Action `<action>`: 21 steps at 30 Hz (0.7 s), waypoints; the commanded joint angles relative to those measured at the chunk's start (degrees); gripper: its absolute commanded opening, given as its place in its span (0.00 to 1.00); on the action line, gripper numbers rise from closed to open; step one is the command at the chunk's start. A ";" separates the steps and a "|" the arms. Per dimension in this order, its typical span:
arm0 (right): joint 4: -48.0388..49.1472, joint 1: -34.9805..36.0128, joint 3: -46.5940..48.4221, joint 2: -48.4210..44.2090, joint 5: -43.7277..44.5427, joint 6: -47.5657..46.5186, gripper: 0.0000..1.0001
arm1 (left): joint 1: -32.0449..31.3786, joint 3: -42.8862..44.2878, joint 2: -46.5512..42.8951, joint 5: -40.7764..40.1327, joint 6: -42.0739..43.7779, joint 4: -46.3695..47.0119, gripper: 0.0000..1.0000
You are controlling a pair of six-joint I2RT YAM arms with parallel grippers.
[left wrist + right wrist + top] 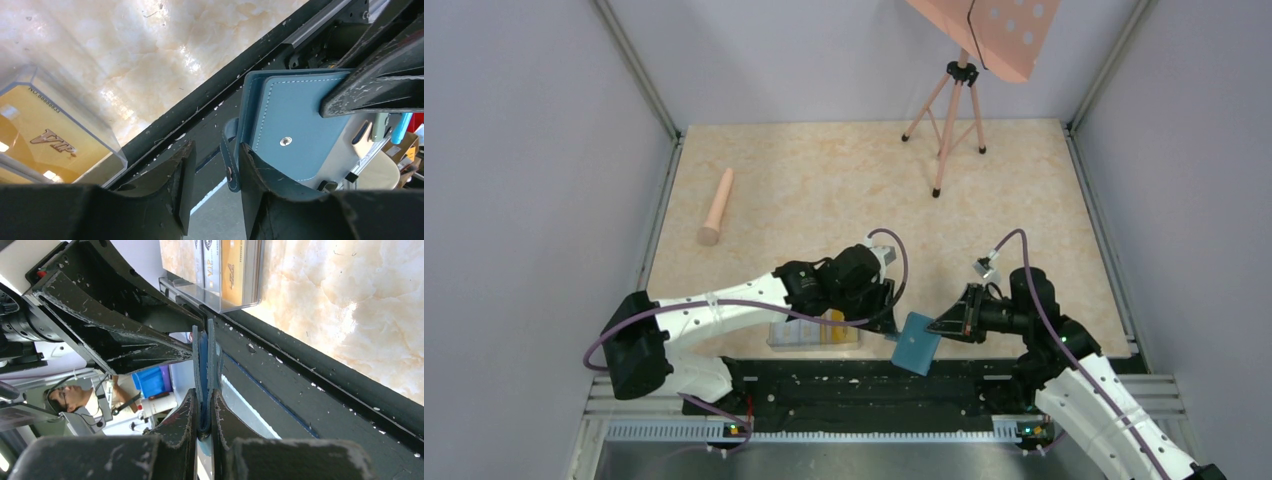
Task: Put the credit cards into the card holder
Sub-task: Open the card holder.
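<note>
Left arm (724, 308) bent inward, left jaws parted, right arm (1104, 395) reaching left, right jaws clamped.

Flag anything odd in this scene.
The card holder hangs shut in the right gripper, past the near edge of the table, snap tab dangling between the parted fingers of the left gripper. The credit cards sit in the clear box.

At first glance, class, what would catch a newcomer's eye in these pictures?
The teal card holder is held over the table's near edge in the right arm's shut jaws, its snap tab between the left arm's parted jaws. Beside it sits a clear box of gold cards; a pink tripod stands at the back.
</note>
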 commanded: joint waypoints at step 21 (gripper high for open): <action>2.76 0.63 1.78 -1.01 -0.67 0.89 0.00 | -0.27 -1.12 -1.05 -0.04 0.05 0.58 0.00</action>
